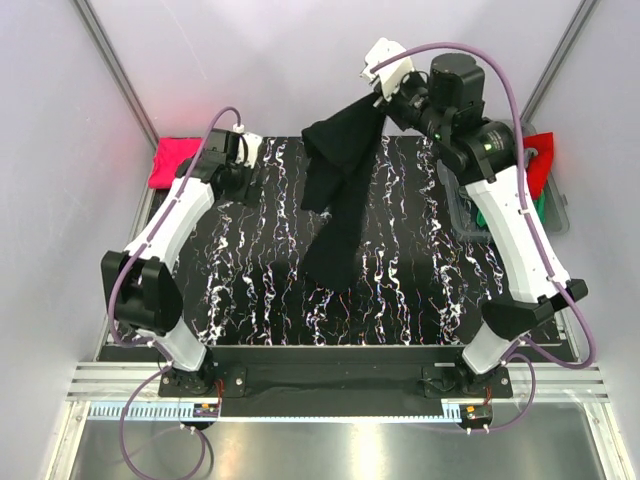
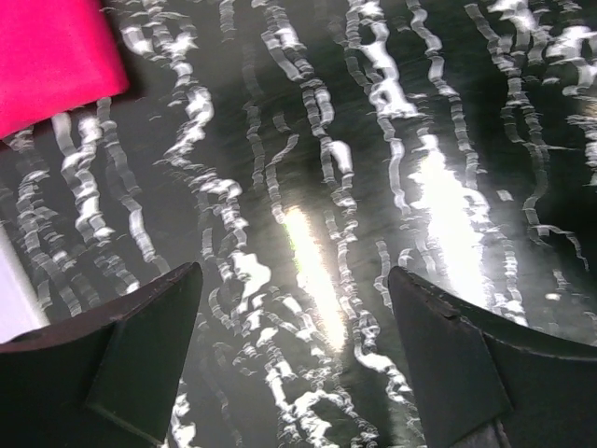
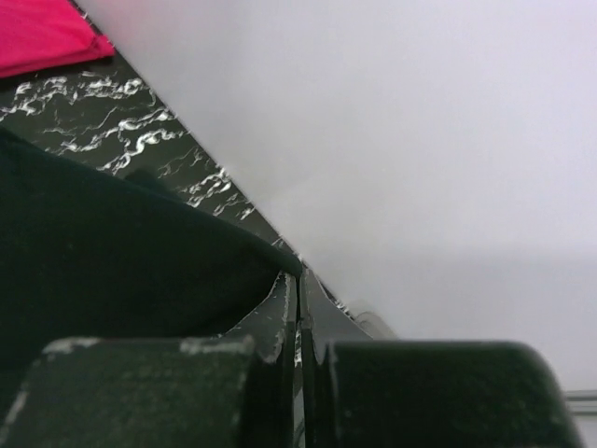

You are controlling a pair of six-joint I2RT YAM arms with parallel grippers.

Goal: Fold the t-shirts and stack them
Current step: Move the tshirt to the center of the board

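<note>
Right gripper (image 1: 378,98) is pinched tight on the big soft black cloth t-shirt (image 1: 335,200). It's holding it up over the far middle of the black, white-veined marble-look table (image 1: 250,290), so the cloth drapes down toward the table's middle. Left gripper (image 2: 294,317) is spread wide with nothing in it, hovering over the far left, near the folded pink-red t-shirt (image 1: 172,160) at that corner.
</note>
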